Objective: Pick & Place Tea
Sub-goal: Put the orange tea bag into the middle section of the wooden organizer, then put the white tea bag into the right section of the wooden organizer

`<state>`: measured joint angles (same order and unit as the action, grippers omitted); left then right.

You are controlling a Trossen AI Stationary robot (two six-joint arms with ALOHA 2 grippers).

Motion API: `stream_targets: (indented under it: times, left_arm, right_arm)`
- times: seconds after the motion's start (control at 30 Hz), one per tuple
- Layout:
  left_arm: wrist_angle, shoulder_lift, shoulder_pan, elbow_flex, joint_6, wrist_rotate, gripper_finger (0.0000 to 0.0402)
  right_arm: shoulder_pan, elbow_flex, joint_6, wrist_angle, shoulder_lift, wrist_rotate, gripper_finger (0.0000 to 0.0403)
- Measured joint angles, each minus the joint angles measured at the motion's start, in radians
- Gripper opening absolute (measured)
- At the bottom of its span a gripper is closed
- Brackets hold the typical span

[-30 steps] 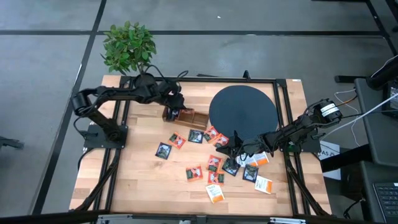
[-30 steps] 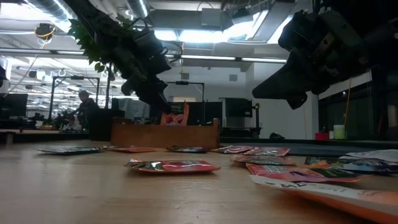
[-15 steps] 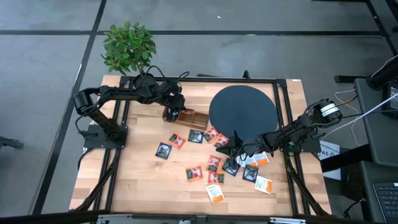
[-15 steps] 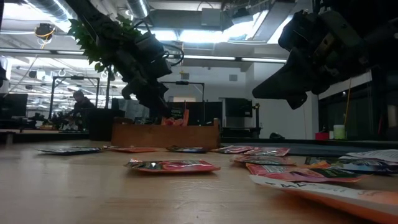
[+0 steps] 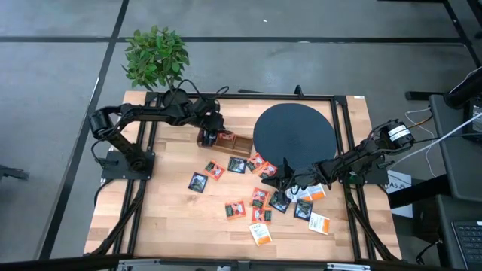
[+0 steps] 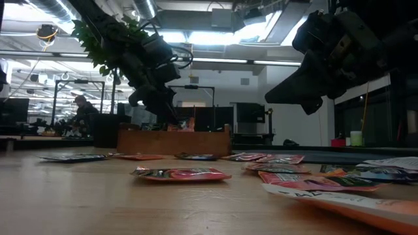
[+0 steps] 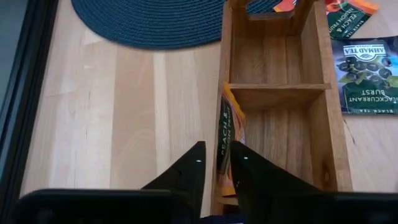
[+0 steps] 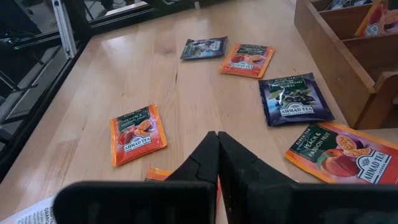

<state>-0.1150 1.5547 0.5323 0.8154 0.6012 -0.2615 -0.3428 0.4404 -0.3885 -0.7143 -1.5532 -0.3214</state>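
Orange-edged and standing on its side, a peach tea sachet (image 7: 227, 146) leans against the inner wall of the wooden tray's (image 5: 228, 142) middle compartment. My left gripper (image 7: 216, 163) sits just above that compartment, its fingers slightly apart on either side of the sachet's top edge; I cannot tell whether they touch it. In the high view this gripper (image 5: 212, 128) is at the tray's end farthest from the black round mat (image 5: 294, 137).

My right gripper (image 8: 216, 144) hangs over the loose sachets, fingers pressed together with nothing between them. Below it on the bench (image 8: 180, 87) lie a red-orange sachet (image 8: 137, 134), a dark blackcurrant one (image 8: 294, 98), another orange one (image 8: 247, 60) and a peach one (image 8: 339, 152). From above, the scattered sachets (image 5: 260, 205) spread between the tray and the bench's near edge, several just beside the right gripper (image 5: 285, 181).
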Motion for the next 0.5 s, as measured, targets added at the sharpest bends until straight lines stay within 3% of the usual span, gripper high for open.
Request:
stream_targets:
  times: [0.27,0.5]
  left_arm:
    - [0.002,-0.031,-0.001,0.001,0.048,0.001,0.0104]
    - [0.014,-0.165,-0.003,0.001,0.046,0.006,0.0109]
  right_arm:
    - [0.000,0.000,-0.023,0.000,0.000,0.000,0.0010]
    - [0.000,0.000,-0.022,0.000,0.000,0.000,0.0010]
